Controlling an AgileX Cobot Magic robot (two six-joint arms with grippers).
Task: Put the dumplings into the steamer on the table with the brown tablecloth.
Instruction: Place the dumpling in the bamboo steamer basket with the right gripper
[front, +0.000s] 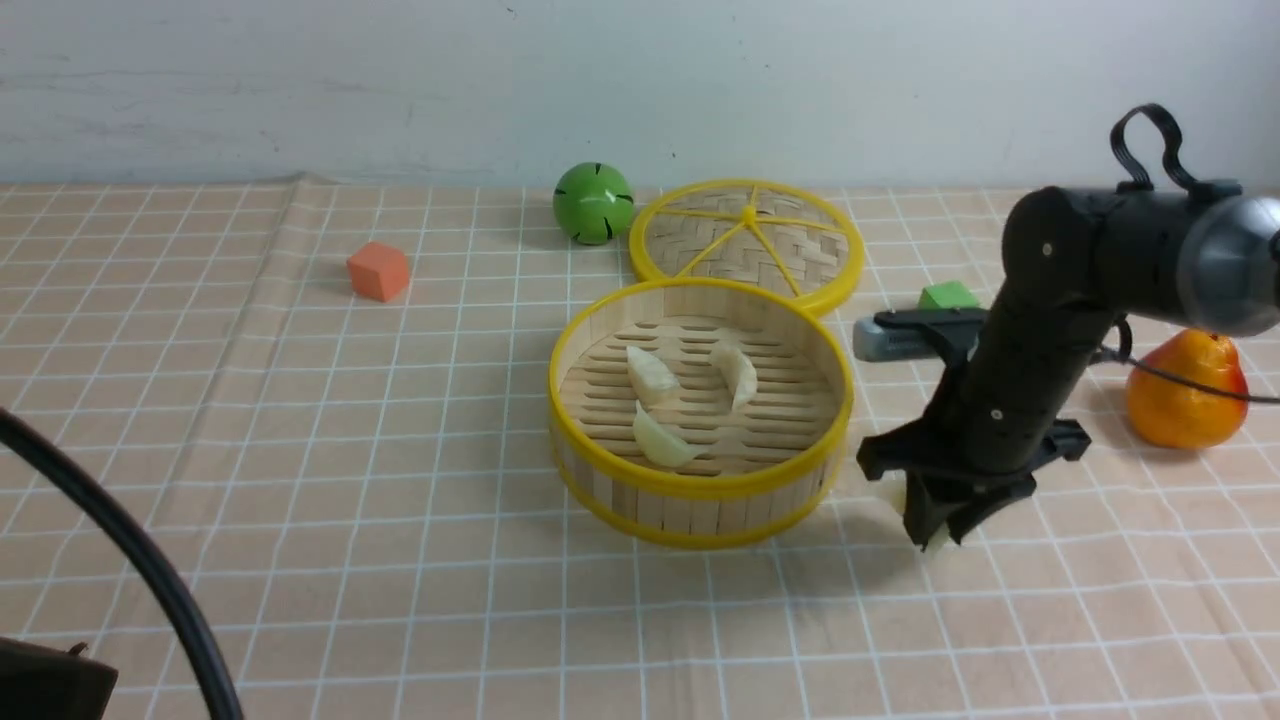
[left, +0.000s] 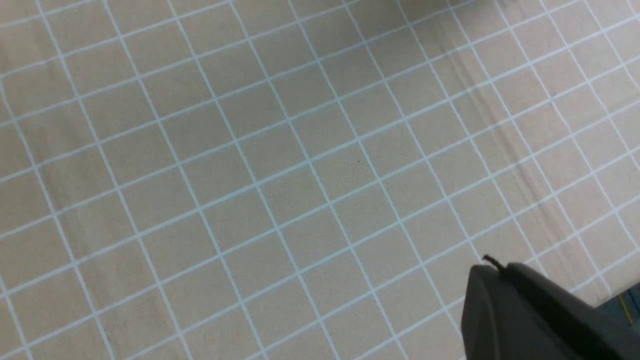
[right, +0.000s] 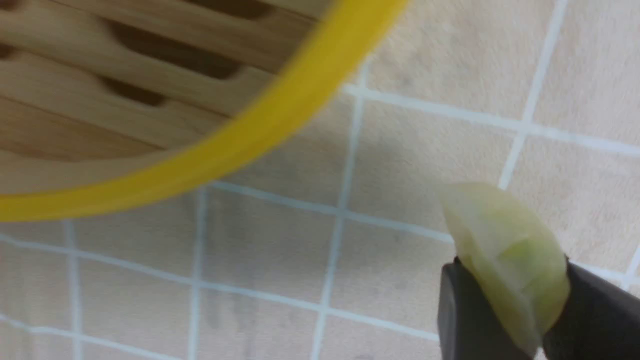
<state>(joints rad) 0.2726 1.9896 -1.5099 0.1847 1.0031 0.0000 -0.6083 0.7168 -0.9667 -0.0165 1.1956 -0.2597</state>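
My right gripper (front: 935, 535) points down at the cloth (front: 400, 520), its jaws drawn in on one dumpling (right: 505, 255), which is pinched between both fingers. I cannot tell whether it is clear of the cloth. The steamer (front: 700, 500) stands upright just left of the gripper, apart from it. Three dumplings (front: 652, 375) lie on the steamer's floor. My left gripper (left: 530, 310) is closed, over the cloth.

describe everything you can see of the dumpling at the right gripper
One pale, translucent whitish-green dumpling, crescent-shaped and glossy, looks soft. It sits between the two black fingers of the right gripper, both touching it. It is outside the steamer, beside its yellow rim, low over the tablecloth.
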